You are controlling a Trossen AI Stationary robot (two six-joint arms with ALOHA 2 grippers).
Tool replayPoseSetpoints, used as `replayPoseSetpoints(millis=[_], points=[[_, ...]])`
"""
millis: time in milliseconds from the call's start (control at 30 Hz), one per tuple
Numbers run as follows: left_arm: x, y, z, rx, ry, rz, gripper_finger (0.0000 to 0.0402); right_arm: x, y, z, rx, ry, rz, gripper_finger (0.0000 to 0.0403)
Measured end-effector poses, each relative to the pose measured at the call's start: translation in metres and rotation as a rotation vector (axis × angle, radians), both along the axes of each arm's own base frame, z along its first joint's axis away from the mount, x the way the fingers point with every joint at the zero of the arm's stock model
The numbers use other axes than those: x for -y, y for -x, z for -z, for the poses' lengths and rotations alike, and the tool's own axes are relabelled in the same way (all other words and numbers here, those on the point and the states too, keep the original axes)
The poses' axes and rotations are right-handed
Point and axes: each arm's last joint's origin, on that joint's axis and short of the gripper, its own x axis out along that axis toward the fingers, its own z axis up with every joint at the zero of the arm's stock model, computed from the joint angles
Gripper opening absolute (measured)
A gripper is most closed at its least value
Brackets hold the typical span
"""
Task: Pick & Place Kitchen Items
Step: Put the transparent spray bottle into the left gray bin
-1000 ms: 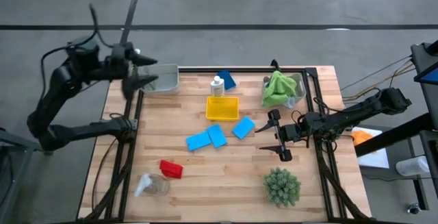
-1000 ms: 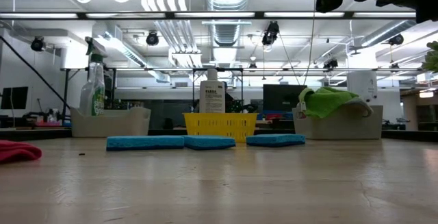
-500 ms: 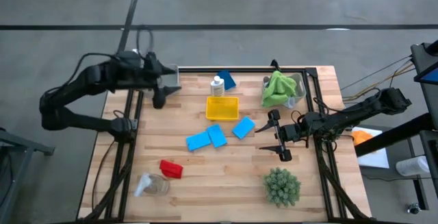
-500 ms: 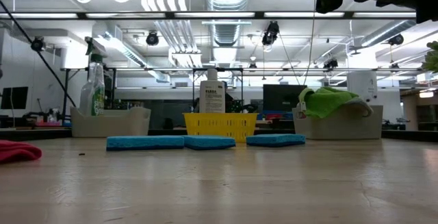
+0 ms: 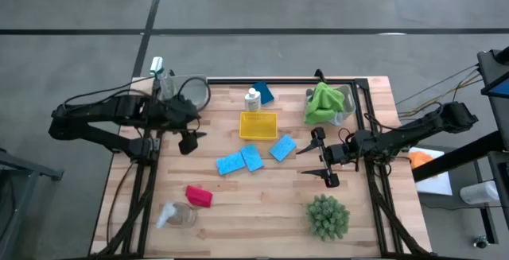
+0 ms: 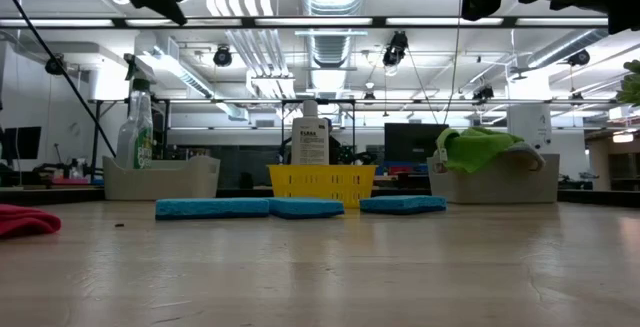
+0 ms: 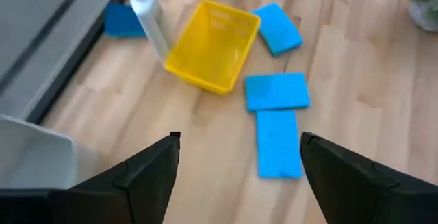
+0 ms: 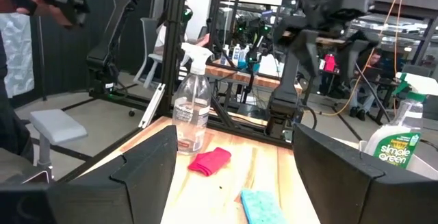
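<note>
Yellow was the tray [image 5: 258, 125], sitting near the middle of the wood table [image 5: 238, 228]. A white bottle [image 5: 252, 99] stood just behind the tray, and a blue sponge [image 5: 264, 93] lay beside that bottle. Three more blue sponges lay in front of the tray: one [image 5: 230, 163] touching the next [image 5: 252, 157], and the third [image 5: 282, 148] a bit apart, closer to the right gripper.

Far to one side of the tray sat a bin [image 5: 188, 91] with a spray bottle [image 5: 159, 75] in it. On the other side of the tray sat a second bin [image 5: 347, 105] with a green cloth [image 5: 324, 102] piled on it. Well in front of the tray lay a red cloth [image 5: 199, 195], and a clear spray bottle [image 5: 175, 214] stood upright just past the cloth. A spiky green plant [image 5: 328, 215] stood at the front corner on the right arm's side.

The left gripper [image 5: 188, 135] hung in the air above the table, between the spray bottle's bin and the tray. Its fingers [image 7: 140, 172] were spread wide with nothing in them. The right gripper [image 5: 322, 157] hovered near the third sponge, fingers also spread and holding nothing.
</note>
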Motion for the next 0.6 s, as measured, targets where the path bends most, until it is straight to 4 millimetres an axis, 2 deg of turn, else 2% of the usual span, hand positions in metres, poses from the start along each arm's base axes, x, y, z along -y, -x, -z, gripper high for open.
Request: replayPoseSetpoints(millis=[200,600], points=[[0.020,0.009,0.003,0.004,0.100,-0.014,0.0302,0.000,0.000,0.000,0.001,0.000,0.000,0.0283],[0.054,0.041,-0.027,-0.137,0.415,0.011,0.0302,0.000,0.000,0.000,0.001,0.000,-0.001,0.0283]])
